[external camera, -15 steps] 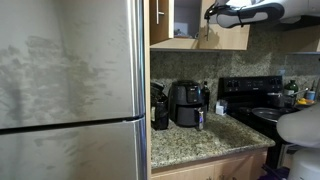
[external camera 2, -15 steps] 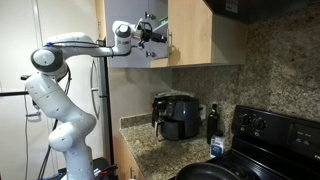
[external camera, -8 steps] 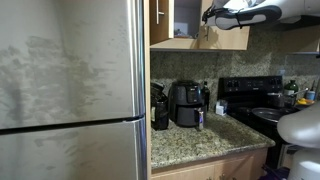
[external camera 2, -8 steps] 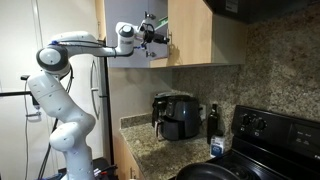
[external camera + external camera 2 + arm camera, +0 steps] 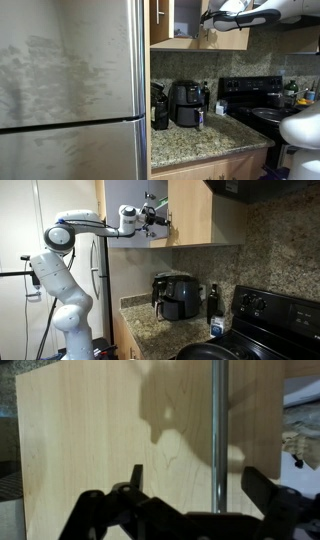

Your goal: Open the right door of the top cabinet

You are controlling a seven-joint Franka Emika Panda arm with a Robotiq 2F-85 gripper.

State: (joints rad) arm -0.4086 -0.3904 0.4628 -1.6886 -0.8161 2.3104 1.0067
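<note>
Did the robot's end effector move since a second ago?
Yes, a little. In an exterior view the end effector has crept toward the tan panel of the top cabinet, and the arm behind it has followed.

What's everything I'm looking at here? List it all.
light-tan wood top cabinet: one, tan, on wall above counter
wide flat light-tan right door: one, tan, filling wrist view
slim silver bar handle: one, silver, vertical on that door
large steel fridge: one, grey, beside counter
speckled granite counter: one, brown-grey, below cabinet
black air fryer: one, black, on counter
dark bottle: one, dark, beside air fryer
black stove: one, black, past counter's end
white robot arm: one, white, reaching up to cabinet
black gripper: one, black, open, fingers flanking handle
</note>
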